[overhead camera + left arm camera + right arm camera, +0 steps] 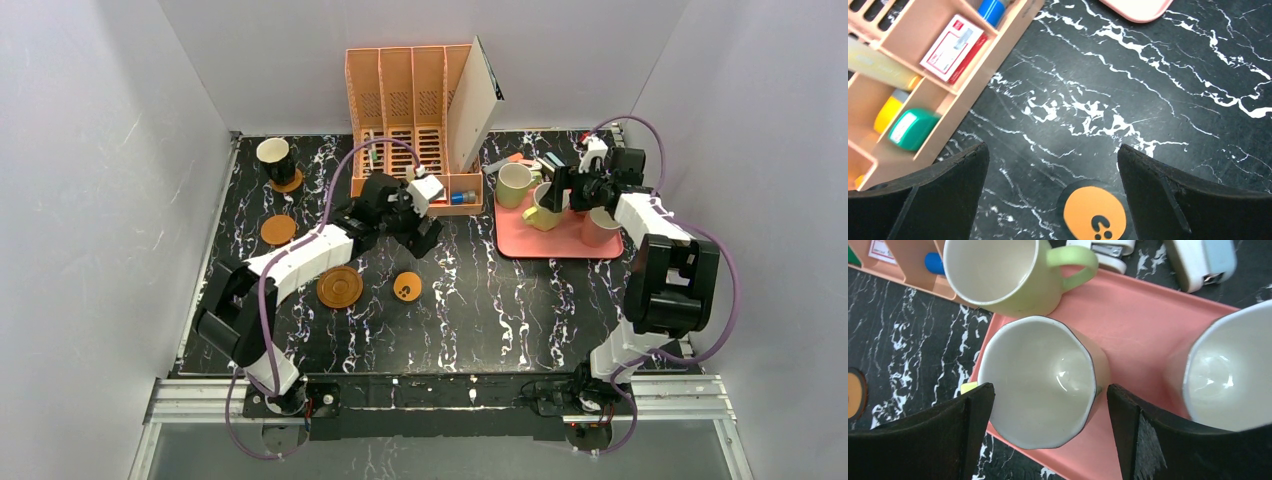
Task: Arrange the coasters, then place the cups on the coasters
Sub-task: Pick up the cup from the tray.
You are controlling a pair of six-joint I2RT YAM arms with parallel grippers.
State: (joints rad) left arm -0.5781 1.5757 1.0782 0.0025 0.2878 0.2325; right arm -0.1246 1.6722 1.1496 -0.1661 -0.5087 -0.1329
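A black cup stands on an orange-brown coaster at the back left. Another plain coaster, a large ringed wooden coaster and an orange coaster with dark marks lie on the table. My left gripper hangs open above the table, just beyond the marked coaster. Green, yellow and pink cups stand on the pink tray. My right gripper is open, its fingers either side of the yellow cup.
An orange desk organiser with small items stands at the back centre, with a white board leaning on it. Staplers lie behind the tray. White walls close in the left, back and right sides.
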